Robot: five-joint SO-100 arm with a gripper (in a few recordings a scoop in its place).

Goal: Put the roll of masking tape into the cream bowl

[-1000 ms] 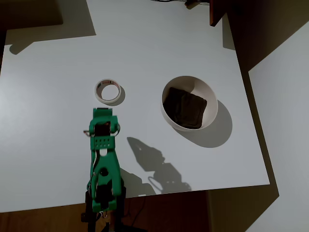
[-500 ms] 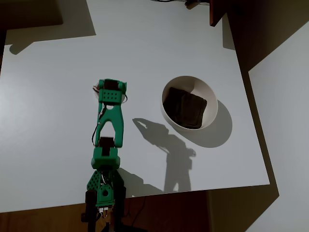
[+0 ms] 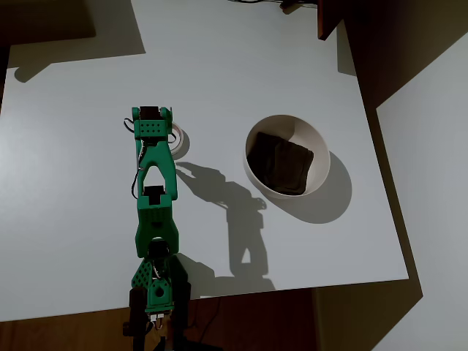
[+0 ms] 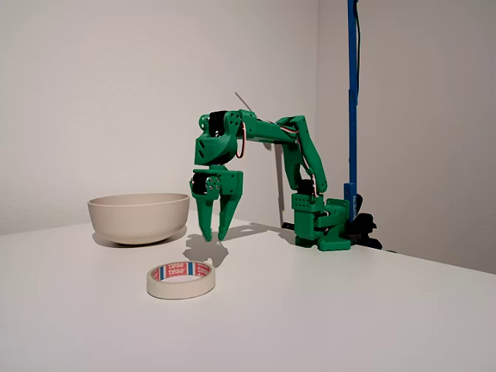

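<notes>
the cream bowl (image 3: 287, 155) holds a dark folded cloth (image 3: 279, 164) on the white table (image 3: 219, 66) — the gripper (image 4: 215, 233), slightly parted, grips nothing.

Green gripper (image 4: 215, 235), cream-white roll of masking tape (image 4: 181, 280) (red-and-blue print inside the core), cream bowl (image 4: 139, 217), white table (image 4: 325, 310).

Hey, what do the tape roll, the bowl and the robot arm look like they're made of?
The tape roll: probably paper masking tape, matte cream, with red and blue print inside the core.
The bowl: perhaps ceramic or plastic; smooth, matte cream walls, no way to tell which.
The arm: likely hard plastic, bright green with blocky, perforated parts, down to the gripper.
</notes>
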